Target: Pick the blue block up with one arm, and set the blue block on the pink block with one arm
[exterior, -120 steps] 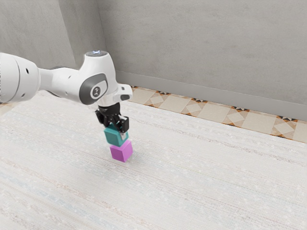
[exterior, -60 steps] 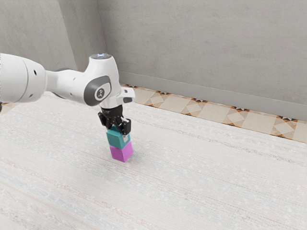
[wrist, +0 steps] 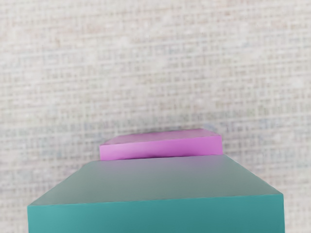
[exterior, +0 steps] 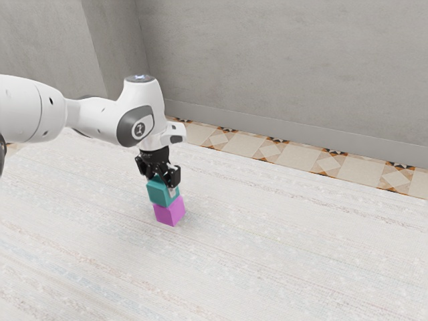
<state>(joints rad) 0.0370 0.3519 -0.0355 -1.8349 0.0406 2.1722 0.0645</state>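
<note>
Exterior view: fingers (exterior: 174, 176) clasp the blue block (exterior: 161, 194) just above the pink block (exterior: 168, 212); their tips half hidden

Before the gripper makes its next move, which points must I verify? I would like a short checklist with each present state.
1. Blue block rests on pink block: not yet.
2. Blue block sits level, not tilted: ok.
3. Blue block centred exactly over pink block: cannot tell.
4. Gripper shut on blue block: ok.
5. Pink block flat on table: ok.
</note>
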